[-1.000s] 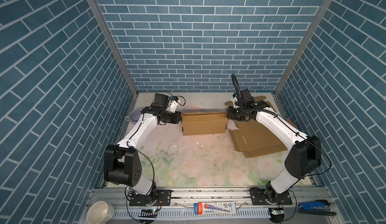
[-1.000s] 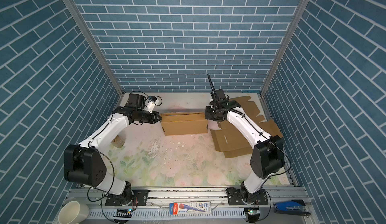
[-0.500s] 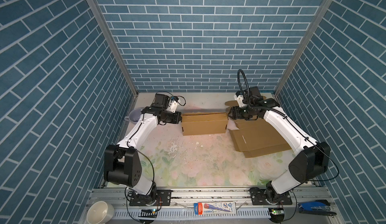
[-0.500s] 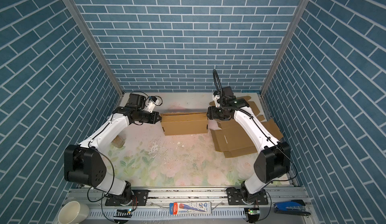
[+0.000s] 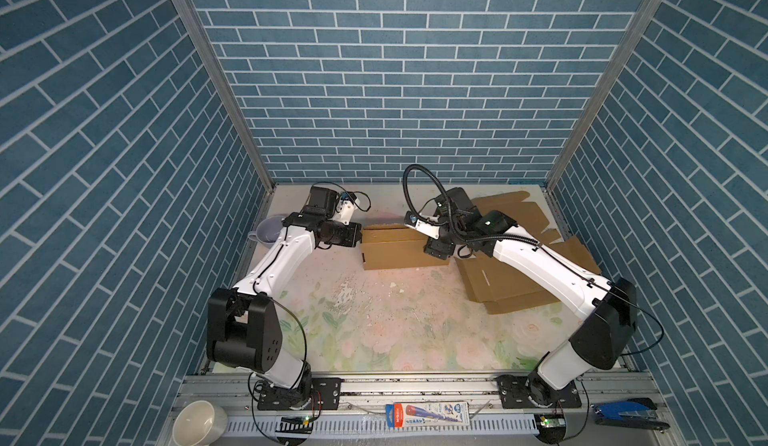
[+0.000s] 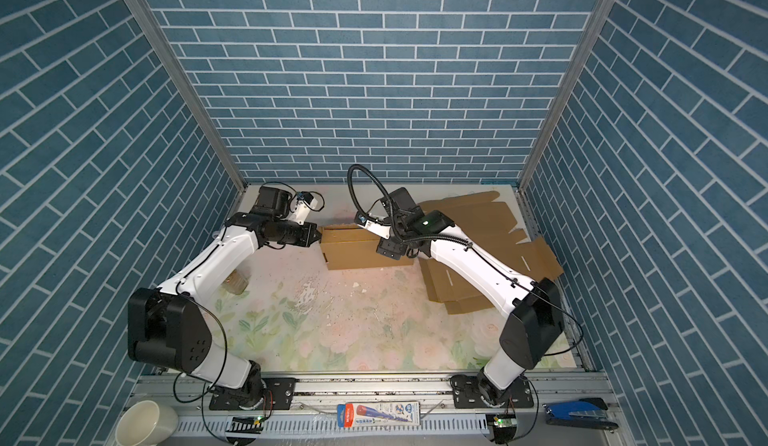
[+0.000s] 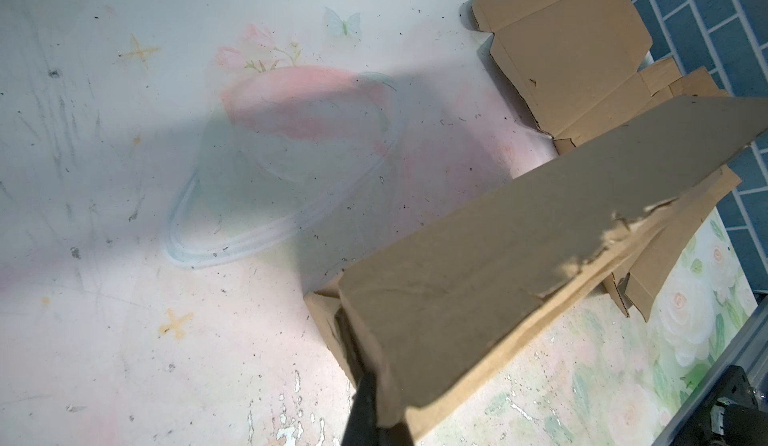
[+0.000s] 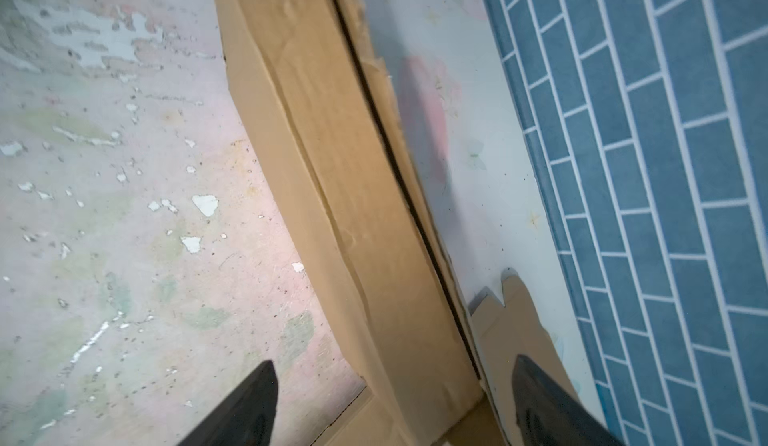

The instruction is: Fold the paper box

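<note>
The paper box [image 5: 399, 248] [image 6: 357, 252] is a brown cardboard box, partly folded, lying crosswise at the back middle of the mat. My left gripper [image 5: 360, 236] [image 6: 318, 235] is at its left end. In the left wrist view this gripper [image 7: 374, 398] is shut on the end wall of the box [image 7: 478, 265]. My right gripper [image 5: 436, 250] [image 6: 390, 252] hangs over the box's right end. In the right wrist view it [image 8: 392, 394] stands open, its fingers [image 8: 249, 406] on either side of the box [image 8: 345, 174] and clear of it.
Flat cardboard sheets [image 5: 519, 286] [image 6: 478, 273] lie at the right under the right arm, more behind [image 5: 507, 211]. A lilac cup [image 5: 266, 232] sits by the left wall, a glass jar [image 6: 237, 282] under the left arm. A white mug [image 5: 199, 425], a pen pack [image 5: 428, 414] and a stapler [image 5: 627, 423] lie on the front rail.
My right gripper has opened and let go of the box's right end, and its wrist has swung over that end. The left arm and the box have stayed put.
</note>
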You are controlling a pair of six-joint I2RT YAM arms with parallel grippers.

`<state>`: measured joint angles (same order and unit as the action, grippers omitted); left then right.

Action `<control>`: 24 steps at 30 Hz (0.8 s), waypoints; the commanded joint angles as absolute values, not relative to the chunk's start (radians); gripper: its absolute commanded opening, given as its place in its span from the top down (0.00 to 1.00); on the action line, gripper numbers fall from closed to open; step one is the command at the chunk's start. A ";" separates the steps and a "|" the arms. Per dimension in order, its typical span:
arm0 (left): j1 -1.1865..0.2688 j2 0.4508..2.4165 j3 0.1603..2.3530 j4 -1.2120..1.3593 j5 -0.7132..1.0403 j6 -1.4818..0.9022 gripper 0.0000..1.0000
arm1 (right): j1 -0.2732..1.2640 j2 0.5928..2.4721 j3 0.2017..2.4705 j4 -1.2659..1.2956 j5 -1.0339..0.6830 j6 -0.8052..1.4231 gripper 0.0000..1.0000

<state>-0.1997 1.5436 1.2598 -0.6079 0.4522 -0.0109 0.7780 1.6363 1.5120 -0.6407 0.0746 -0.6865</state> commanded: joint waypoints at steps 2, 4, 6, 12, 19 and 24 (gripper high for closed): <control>-0.220 1.581 1.236 -0.742 0.428 -0.001 1.00 | 0.795 1.695 1.560 -0.571 0.115 -0.887 0.13; -0.221 1.584 1.240 -0.745 0.429 0.000 1.00 | 0.805 1.717 1.560 -0.545 0.146 -0.927 0.13; -0.224 1.587 1.244 -0.746 0.430 0.000 1.00 | 0.810 1.731 1.562 -0.523 0.149 -0.939 0.14; -0.229 1.593 1.247 -0.747 0.432 0.004 1.00 | 0.813 1.750 1.530 -0.452 0.167 -0.967 0.19; -0.233 1.597 1.253 -0.747 0.434 0.005 1.00 | 0.828 1.750 1.465 -0.399 0.182 -0.976 0.39; -0.238 1.595 1.259 -0.749 0.448 0.006 0.98 | 0.836 1.744 1.404 -0.341 0.184 -0.961 0.57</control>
